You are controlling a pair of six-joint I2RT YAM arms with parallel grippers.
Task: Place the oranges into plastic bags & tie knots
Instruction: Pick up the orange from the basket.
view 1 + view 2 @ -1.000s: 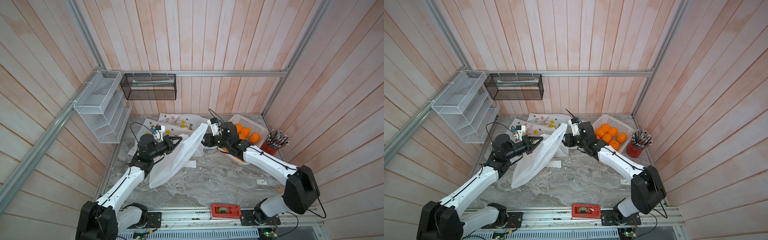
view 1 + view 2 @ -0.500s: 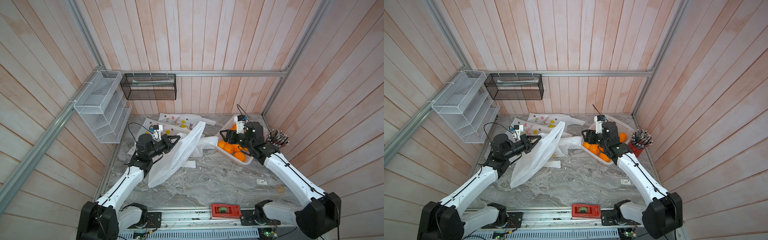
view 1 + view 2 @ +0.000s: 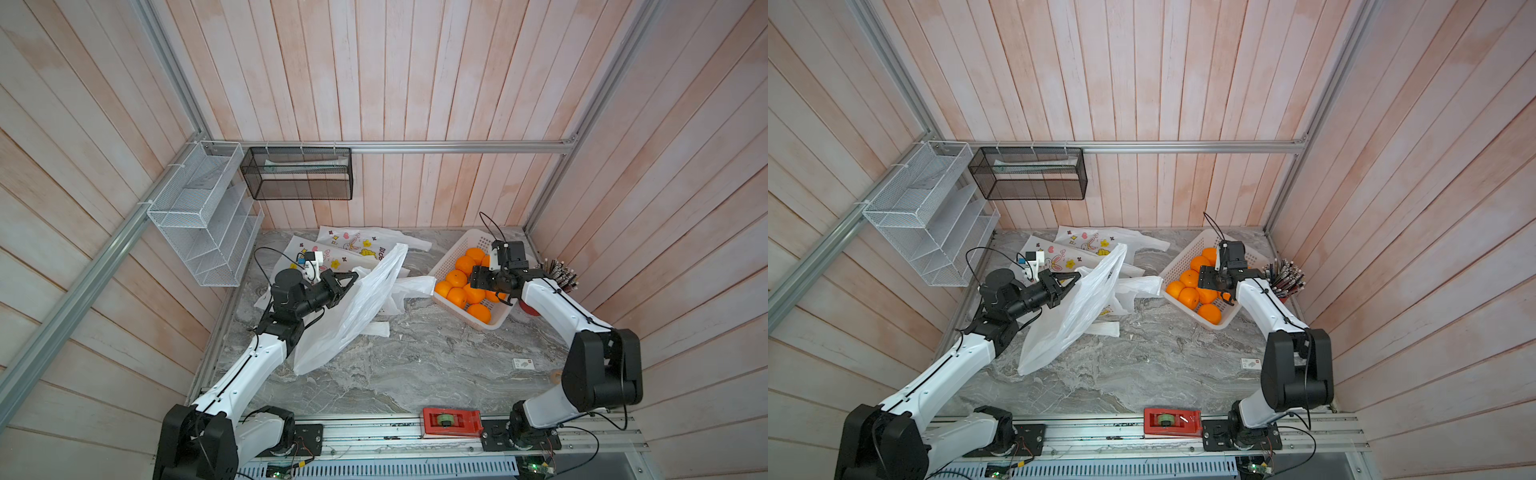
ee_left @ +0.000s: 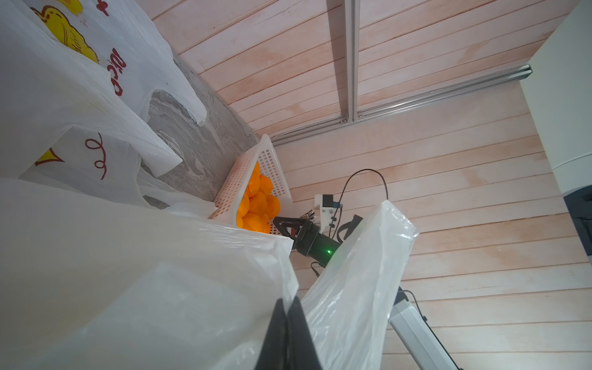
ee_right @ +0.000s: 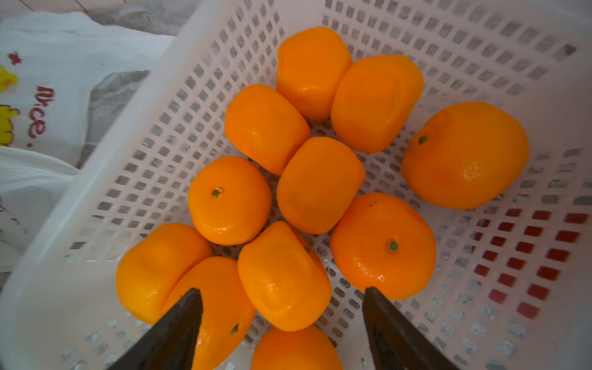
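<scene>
Marble tabletop (image 3: 415, 365), both top views: left gripper (image 3: 352, 277) holds up a plain plastic bag (image 3: 353, 316); oranges (image 3: 1188, 296) lie in the white perforated basket (image 3: 453, 255). Left wrist: jaws pinch the bag's rim. Right wrist: right gripper (image 5: 282, 293) spread wide above oranges.

Glossy oranges (image 5: 320, 184), crinkled bag (image 3: 353, 307)
Skins shine waxy; the perforated basket (image 5: 153, 134) at two o'clock is smooth white plastic; the bag is thin translucent film.
</scene>
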